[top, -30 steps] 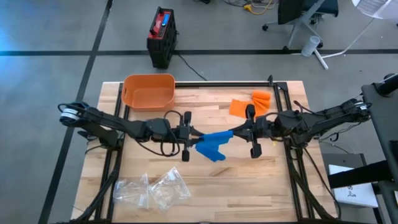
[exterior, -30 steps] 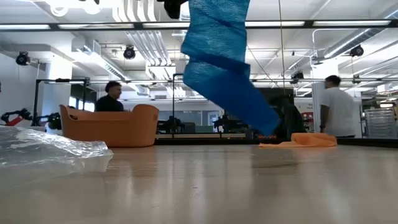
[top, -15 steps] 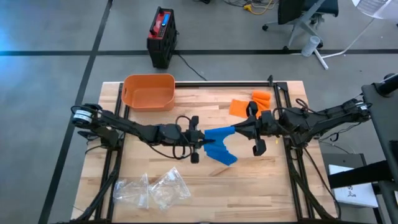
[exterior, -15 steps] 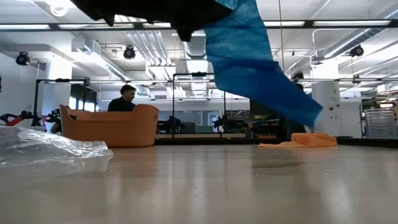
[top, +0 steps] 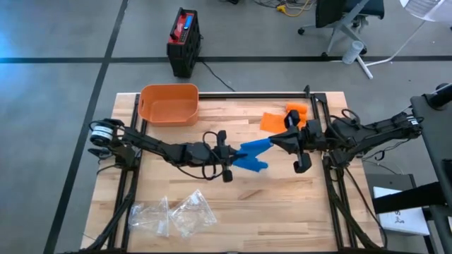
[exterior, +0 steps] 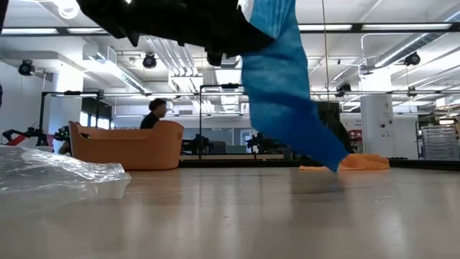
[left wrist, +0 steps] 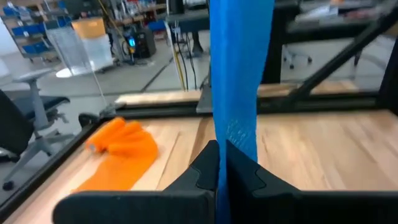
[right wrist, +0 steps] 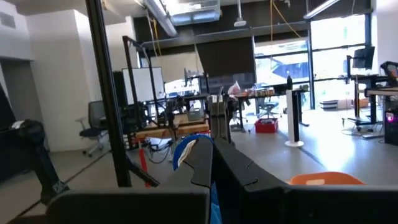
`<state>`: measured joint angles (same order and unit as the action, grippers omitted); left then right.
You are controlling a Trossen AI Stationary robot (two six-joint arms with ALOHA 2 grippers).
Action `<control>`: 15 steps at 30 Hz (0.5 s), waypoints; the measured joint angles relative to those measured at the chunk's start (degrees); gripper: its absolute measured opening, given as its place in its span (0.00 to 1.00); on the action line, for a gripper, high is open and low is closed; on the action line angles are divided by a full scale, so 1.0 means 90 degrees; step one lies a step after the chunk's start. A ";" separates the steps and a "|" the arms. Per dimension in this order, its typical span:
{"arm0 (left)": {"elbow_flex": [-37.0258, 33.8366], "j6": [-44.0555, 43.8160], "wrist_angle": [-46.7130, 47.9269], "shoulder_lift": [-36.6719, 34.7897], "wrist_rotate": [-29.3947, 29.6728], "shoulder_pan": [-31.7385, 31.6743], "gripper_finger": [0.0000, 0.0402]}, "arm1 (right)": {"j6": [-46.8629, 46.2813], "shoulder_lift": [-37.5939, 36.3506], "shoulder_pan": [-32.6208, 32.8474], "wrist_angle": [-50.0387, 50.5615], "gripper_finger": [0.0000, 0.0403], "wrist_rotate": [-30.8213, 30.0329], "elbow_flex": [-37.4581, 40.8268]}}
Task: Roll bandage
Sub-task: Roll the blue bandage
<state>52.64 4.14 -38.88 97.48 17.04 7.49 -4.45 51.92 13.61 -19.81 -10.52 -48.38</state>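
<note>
A blue bandage [top: 254, 149] stretches above the table's middle between my two grippers. A loose fold of it [top: 253, 166] hangs beside my left gripper. In the low view the strip [exterior: 284, 93] slopes down, and its lower tip [exterior: 333, 165] is close to the tabletop; I cannot tell whether it touches. My left gripper [top: 232, 156] reaches in from the table's left and is shut on the strip. My right gripper [top: 277, 143] comes from the right, shut on the strip's other end. My left gripper pinches the strip [left wrist: 219, 177] between its two shut fingers, coming level from the table's left. The fingers point along the strip. Beyond them the band [left wrist: 239, 74] runs straight and flat toward the right gripper, clear of the table. My right gripper pinches the bandage's right end between its shut fingers; a sliver of blue [right wrist: 214, 205] shows in the seam. It comes from the table's right, tipped slightly upward. The end is lifted clear of the table.
An orange basket [top: 169, 104] stands at the far left of the table. An orange bandage [top: 279, 118] lies at the far right, behind the right gripper. Clear plastic bags [top: 173, 215] lie at the near left. People move in the room beyond the table [exterior: 154, 115].
My left gripper has gone down and toward the table's right. My right gripper has drawn back a little toward the right and risen, tipping upward. The blue strip has moved right with them, and its hanging fold has swung closer to the table.
</note>
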 joint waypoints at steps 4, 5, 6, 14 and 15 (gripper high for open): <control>0.0000 0.0000 -0.0234 -0.0042 0.0002 0.0000 0.00 | 0.0186 0.0058 0.0000 0.0268 0.00 0.0000 -0.0010; -0.0002 0.0022 -0.0227 -0.0075 0.0002 0.0000 0.00 | 0.0230 0.0065 0.0000 0.0481 0.00 0.0000 -0.0010; -0.0002 0.0052 -0.0221 -0.0103 0.0002 0.0000 0.00 | 0.0234 0.0069 -0.0001 0.0685 0.00 0.0000 -0.0010; -0.0002 0.0074 0.0013 -0.0447 0.0002 0.0000 0.00 | 0.0163 0.0068 0.0000 0.2505 0.00 -0.0004 -0.0005; -0.0002 0.0021 0.0018 -0.0501 0.0000 0.0000 0.00 | 0.0163 0.0068 0.0000 0.2643 0.00 -0.0026 -0.0005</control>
<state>52.62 4.33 -38.71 92.97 17.04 7.49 -2.98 52.53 13.61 3.98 -10.76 -48.42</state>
